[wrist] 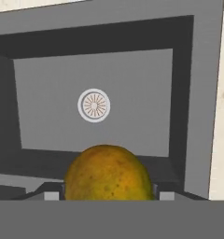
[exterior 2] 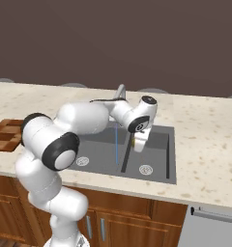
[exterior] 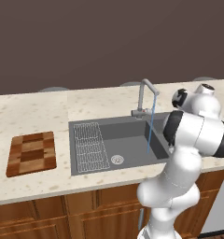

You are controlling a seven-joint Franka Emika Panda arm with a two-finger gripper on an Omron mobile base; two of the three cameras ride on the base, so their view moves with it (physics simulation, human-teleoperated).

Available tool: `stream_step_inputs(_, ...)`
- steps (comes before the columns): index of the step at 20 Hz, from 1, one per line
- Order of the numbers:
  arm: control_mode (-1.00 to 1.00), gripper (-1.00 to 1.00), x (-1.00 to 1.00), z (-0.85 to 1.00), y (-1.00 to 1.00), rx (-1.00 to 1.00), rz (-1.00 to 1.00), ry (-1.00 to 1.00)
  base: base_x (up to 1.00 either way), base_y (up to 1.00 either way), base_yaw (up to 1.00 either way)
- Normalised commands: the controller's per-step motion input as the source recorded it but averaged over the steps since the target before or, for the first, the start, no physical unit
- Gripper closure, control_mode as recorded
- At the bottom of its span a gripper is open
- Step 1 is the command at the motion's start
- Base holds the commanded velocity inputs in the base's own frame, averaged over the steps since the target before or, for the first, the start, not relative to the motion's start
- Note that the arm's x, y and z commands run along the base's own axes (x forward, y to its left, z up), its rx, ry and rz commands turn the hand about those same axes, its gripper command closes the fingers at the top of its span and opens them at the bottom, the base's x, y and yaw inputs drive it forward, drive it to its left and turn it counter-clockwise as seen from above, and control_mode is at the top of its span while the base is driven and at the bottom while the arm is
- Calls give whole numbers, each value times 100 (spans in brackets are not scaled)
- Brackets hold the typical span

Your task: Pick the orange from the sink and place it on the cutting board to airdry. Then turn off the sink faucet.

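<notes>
The pincer [exterior 2: 132, 143] grips the orange [wrist: 109, 173] between its fingers, above the sink [wrist: 188, 93].

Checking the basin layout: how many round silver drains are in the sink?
2. One drain lies in the left basin by the wire-grid drainer, the other drain in the right basin, below the orange.

Orange [wrist: 108, 173] between hand fingertips above sink [wrist: 132, 93].
</notes>
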Motion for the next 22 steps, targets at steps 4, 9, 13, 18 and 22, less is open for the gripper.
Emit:
stream_step_inputs(4,-100,100,-34,41,18,-5,2,-1,0,0,0)
stream_step_inputs(9,-100,100,-35,39,18,-4,3,0,0,0,0)
stream_step_inputs(13,-100,100,-35,36,21,-5,4,0,0,0,0)
stream_step_inputs(18,-100,100,-35,31,23,-6,4,0,0,0,0)
stream_step_inputs(22,-100,100,-35,29,24,-6,5,0,0,0,0)
